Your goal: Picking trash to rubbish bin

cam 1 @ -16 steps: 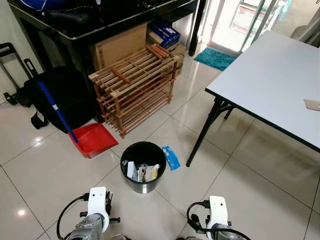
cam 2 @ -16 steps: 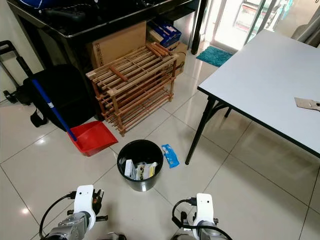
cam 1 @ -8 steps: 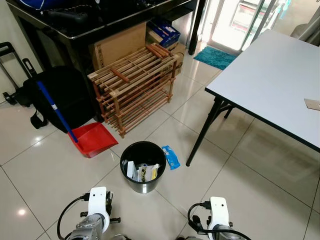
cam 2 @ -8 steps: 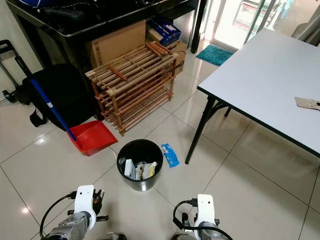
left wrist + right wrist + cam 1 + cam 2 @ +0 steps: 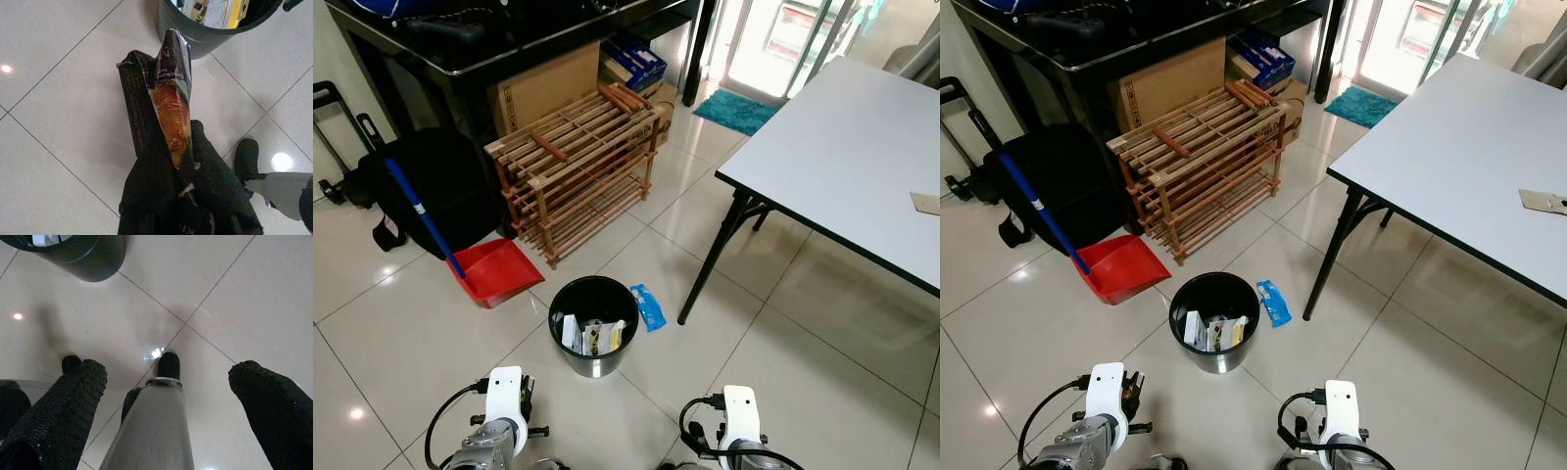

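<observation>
Your head camera held steady; rubbish bin (image 5: 594, 326) sits at the same place in frame; both wrists still at bottom edge; nothing visibly moved.

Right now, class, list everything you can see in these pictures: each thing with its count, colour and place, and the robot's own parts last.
Rubbish bin: one, black, on the floor tiles ahead of the robot, trash inside.
Blue packet: one, on the floor just right of the bin.
Dustpan: one, red with blue handle, left of the bin.
Wooden rack: one, brown, behind the bin.
Cardboard boxes: two, brown, under the black table.
Black bag: one, left of the rack.
Table: one, white top, black legs, right side.
Mat: one, teal, by the doorway.
Wrapper: one, dark with orange print, held over the floor near the bin.
Left gripper: shut on the wrapper.
Right gripper: open, above the floor.
</observation>
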Controlling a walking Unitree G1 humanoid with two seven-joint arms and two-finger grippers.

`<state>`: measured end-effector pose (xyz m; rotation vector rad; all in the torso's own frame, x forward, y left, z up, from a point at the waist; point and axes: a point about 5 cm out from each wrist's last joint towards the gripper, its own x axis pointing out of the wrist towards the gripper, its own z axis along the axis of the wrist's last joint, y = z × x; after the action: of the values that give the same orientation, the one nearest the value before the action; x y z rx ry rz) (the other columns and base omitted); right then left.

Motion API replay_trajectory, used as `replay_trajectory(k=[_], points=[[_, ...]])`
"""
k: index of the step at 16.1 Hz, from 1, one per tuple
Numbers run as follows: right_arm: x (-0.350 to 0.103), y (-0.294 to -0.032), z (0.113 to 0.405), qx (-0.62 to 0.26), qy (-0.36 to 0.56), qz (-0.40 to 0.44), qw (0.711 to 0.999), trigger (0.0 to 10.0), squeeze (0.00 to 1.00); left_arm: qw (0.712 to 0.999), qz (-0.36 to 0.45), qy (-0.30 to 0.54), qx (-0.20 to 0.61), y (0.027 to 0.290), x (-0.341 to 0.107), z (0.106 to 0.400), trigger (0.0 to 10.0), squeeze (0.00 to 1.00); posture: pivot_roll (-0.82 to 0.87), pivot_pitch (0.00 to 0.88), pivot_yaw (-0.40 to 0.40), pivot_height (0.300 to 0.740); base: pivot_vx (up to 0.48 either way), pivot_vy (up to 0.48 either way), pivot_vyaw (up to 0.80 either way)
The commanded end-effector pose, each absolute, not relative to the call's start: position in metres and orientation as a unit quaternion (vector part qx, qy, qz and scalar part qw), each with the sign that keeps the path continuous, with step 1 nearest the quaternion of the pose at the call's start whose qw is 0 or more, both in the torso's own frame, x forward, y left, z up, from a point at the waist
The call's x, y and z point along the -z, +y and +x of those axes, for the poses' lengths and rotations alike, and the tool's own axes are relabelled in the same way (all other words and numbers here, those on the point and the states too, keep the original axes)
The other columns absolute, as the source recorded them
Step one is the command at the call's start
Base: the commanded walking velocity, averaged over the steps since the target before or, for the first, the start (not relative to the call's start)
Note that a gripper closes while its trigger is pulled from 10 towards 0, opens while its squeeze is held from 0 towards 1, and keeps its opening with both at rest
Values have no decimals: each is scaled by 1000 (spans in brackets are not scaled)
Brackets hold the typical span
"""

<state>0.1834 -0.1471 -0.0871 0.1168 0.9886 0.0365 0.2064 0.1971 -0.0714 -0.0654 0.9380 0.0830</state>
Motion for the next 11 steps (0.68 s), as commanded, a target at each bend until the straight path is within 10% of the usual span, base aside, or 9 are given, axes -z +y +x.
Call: replay_trajectory(k=[1,11], points=[[89,-148,180,-10,483,60,874,10000,0,885,-28,462,-38,197,74,203,10000,0,-9,126,-35,740,0,0,0],[89,-147,180,-14,484,66,872,10000,0,885,-26,464,-38,198,74,203,10000,0,-8,130,-33,740,253,0,0]])
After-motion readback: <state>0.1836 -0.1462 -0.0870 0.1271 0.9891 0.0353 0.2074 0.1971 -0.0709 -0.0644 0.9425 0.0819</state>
